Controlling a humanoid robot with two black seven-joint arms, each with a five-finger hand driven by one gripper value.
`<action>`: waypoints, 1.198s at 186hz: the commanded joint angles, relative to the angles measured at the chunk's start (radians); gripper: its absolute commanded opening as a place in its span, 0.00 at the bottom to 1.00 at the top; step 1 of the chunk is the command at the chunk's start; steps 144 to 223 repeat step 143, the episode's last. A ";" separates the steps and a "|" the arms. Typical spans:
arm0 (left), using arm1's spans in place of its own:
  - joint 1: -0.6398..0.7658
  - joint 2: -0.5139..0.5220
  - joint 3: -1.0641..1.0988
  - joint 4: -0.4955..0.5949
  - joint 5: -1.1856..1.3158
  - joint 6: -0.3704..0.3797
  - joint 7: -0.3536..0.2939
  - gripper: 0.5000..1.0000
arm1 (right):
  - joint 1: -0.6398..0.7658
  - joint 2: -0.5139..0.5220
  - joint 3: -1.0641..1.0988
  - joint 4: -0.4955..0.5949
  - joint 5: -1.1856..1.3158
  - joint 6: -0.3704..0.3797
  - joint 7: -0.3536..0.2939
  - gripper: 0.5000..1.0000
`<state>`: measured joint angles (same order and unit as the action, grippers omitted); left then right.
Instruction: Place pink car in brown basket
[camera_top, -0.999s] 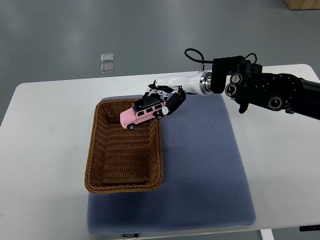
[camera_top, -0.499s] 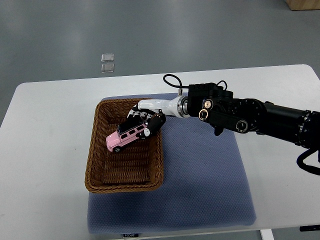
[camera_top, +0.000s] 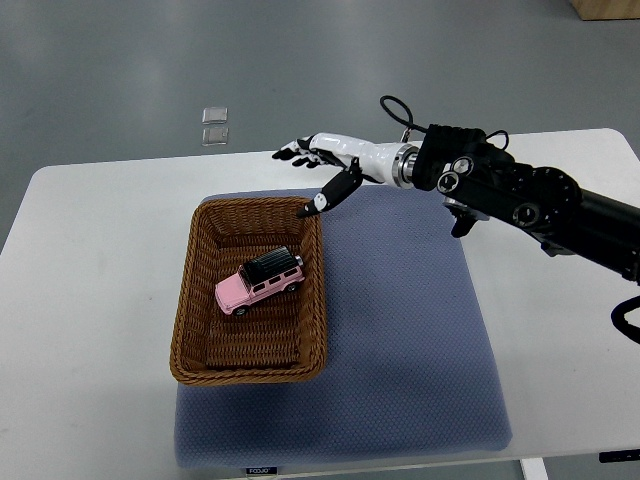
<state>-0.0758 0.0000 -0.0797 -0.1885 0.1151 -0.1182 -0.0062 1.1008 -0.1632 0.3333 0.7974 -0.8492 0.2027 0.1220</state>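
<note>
Pink car (camera_top: 259, 283) sits inside brown basket (camera_top: 190, 300), on basket floor, roughly centred, angled with black roof toward far right. Basket rests on left part of blue-grey mat (camera_top: 400, 330), mat lies on white surface (camera_top: 90, 300). Right robot hand (camera_top: 322, 170) hovers above far right corner of basket, fingers spread, released, holding nothing, apart from car. Black arm enters from right edge. Two small clear squares (camera_top: 214, 125) lie on floor beyond surface.
</note>
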 joint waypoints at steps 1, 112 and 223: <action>0.001 0.000 0.000 0.000 0.000 0.000 0.000 1.00 | -0.105 -0.036 0.233 0.002 0.081 0.004 0.001 0.81; -0.001 0.000 0.006 -0.006 0.000 -0.001 0.000 1.00 | -0.542 0.019 0.716 -0.015 0.667 0.026 0.139 0.82; -0.001 0.000 0.006 -0.009 0.000 -0.001 0.000 1.00 | -0.559 0.042 0.724 -0.015 0.667 0.024 0.148 0.82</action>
